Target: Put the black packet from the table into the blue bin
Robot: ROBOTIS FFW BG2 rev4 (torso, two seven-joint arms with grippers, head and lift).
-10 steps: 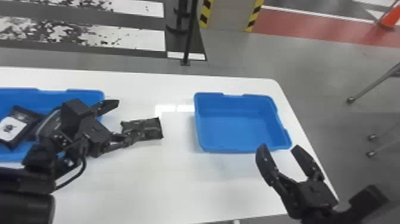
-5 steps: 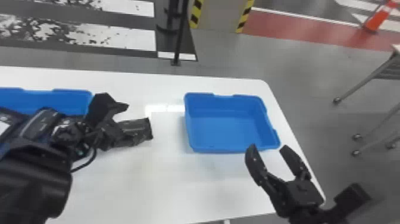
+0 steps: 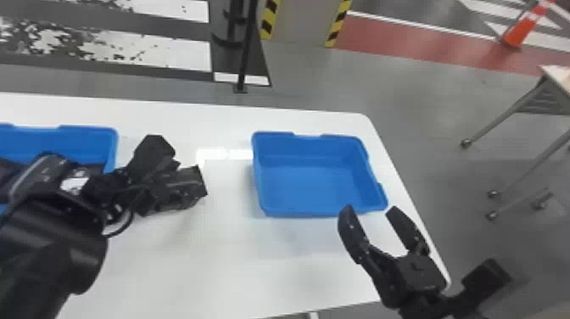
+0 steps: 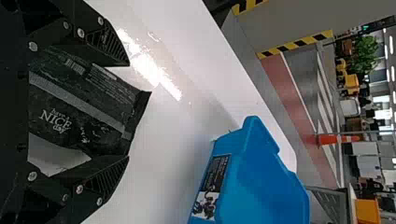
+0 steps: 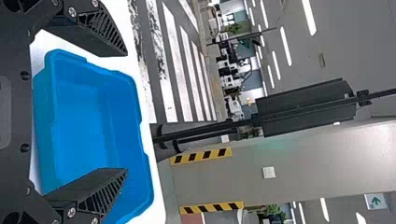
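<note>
Black packet [image 4: 79, 109] on the white table [image 3: 229, 263], between the spread fingers of the left gripper [image 3: 165, 184]. To its right stands the blue bin [image 3: 311, 182], with the right gripper [image 3: 370, 208], fingers apart, by its near edge.

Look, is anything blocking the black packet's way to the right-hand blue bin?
Nothing I can see: just white tabletop between the black packet and the right-hand blue bin, then the bin's side wall.

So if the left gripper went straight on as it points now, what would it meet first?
Likely the black packet, between its open fingers; beyond it, perhaps the blue bin, though height is unclear.
</note>
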